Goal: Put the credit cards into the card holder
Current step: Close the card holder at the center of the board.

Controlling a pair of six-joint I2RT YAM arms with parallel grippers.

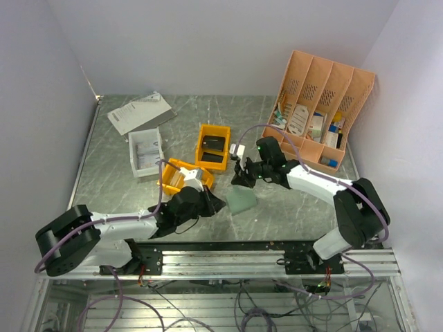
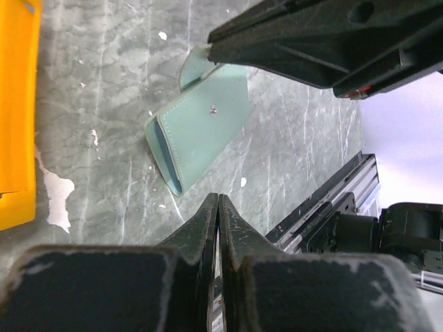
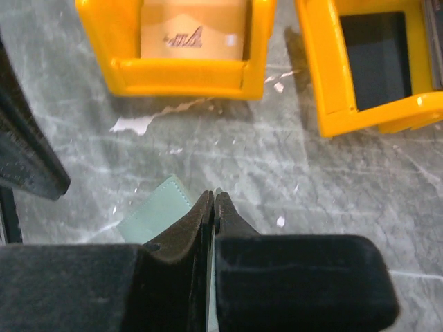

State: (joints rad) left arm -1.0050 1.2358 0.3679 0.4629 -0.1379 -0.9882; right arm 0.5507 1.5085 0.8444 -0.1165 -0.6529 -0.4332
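Closest to the lens in the left wrist view, the left pincer (image 2: 218, 205) has its two dark fingers pressed flat together. Only a hairline seam shows between them, and whether anything thin sits in that seam cannot be told. Just beyond its tips the card holder (image 2: 204, 128) is held above the grey marbled surface (image 2: 104, 69), grey-green face up with a small snap stud showing. One flap is curled upward at its far end.

The right pincer (image 3: 214, 197) is closed too, and a pale green sliver of that lifted flap is caught between its tips. The rest of the holder hangs just to the left below it.

From above, the holder is near the front edge of the surface, between the two pincers. Behind it stand two yellow bins. The left yellow bin (image 3: 180, 69) holds a tan item and the right yellow bin (image 3: 325, 62) holds something dark. Further left is a white tray (image 1: 145, 153), with a printed sheet (image 1: 138, 112) behind it. The peach organiser (image 1: 322, 97) stands at the far right corner.
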